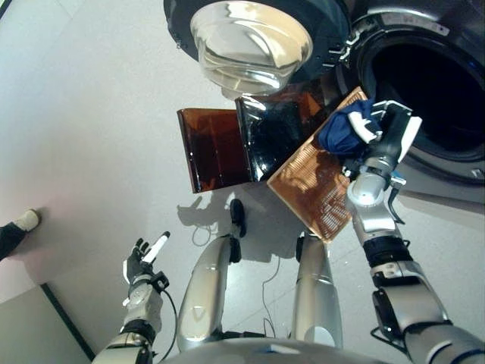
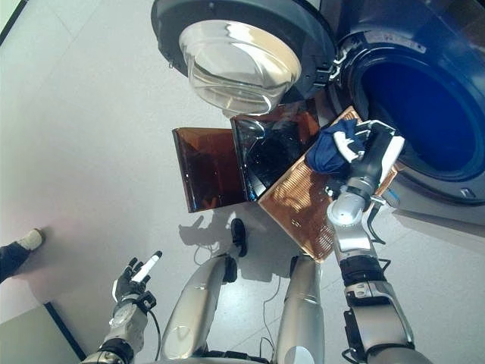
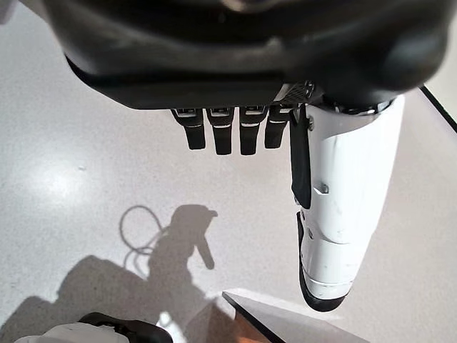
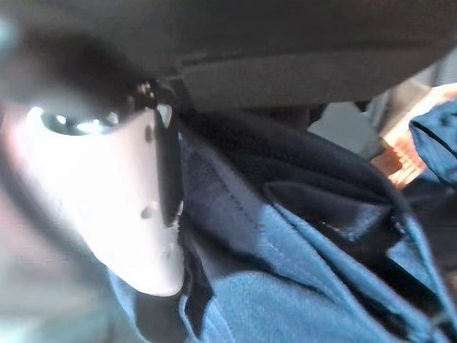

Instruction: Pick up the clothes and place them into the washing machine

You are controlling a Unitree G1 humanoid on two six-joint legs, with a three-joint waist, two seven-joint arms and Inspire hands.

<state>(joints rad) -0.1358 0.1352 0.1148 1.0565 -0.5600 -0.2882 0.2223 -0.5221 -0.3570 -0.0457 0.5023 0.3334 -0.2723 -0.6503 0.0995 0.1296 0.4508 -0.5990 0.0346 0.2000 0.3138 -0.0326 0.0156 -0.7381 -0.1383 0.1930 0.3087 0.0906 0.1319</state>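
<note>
The right hand [image 1: 390, 136] is raised in front of the washing machine [image 1: 447, 114], with its fingers and white-covered thumb curled round a bundle of blue clothes [image 1: 347, 130]. In the right wrist view the blue cloth [image 4: 300, 243] fills the space just past the thumb and is pressed against the palm, so the hand is clamped on it. The bundle bulges out on the thumb side of the hand, away from the machine's dark drum opening [image 1: 432, 83], which lies just beyond the back of the hand. The clothes are still outside the drum, held in the air.

Directly beneath the hand and the bundle is a brown basket [image 1: 322, 178], tilted, its ribbed side facing up. Beside it, further from the hand, stands a second brown box [image 1: 214, 148] on the floor [image 1: 83, 129], with a dark glossy compartment [image 1: 273, 136] between the two. Above those, the machine's round door [image 1: 254, 42] hangs swung wide, its glass bowl facing outward.

The left hand [image 1: 142, 262] hangs low over the floor, well apart from the right hand and the basket. Its fingers [image 3: 218, 128] are straight and relaxed, the white thumb sticking out beside them, and it holds nothing.

A person's shoe [image 1: 26, 220] shows at the edge of the floor, on the far side of the left hand.
</note>
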